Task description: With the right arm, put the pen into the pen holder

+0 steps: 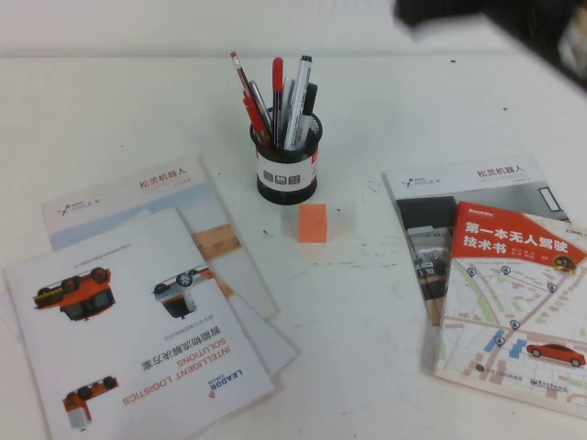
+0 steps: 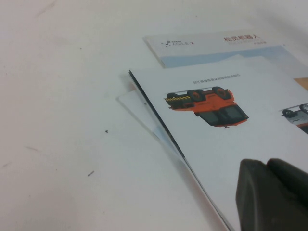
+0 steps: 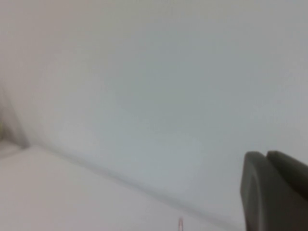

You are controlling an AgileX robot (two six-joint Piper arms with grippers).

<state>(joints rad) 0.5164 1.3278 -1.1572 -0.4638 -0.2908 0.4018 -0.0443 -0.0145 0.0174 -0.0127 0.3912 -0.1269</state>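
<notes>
Nearest the camera on the white counter lay a fan of brochures on the robot's left, the top one printed with orange vehicles and the words "Intelligent Logistics Solutions". On the right, two booklets overlapped, the upper one red and white with a street map and a red car.

The left claw hung low over the left brochures, seen only in the left wrist view as a dark blurred mass at the edge; whether it was wide or narrow could not be told.

Farther back, near the middle of the counter, an orange block sat just in front of the pen holder. The pen stood upright inside the holder, its red cap pointing up, among a red pencil, white and silver pens and other writing tools.

Farthest away, the right arm showed as a dark blur at the upper right corner of the high view, well apart from the holder. The right claw faced a plain pale wall; how far it was spread could not be told.
</notes>
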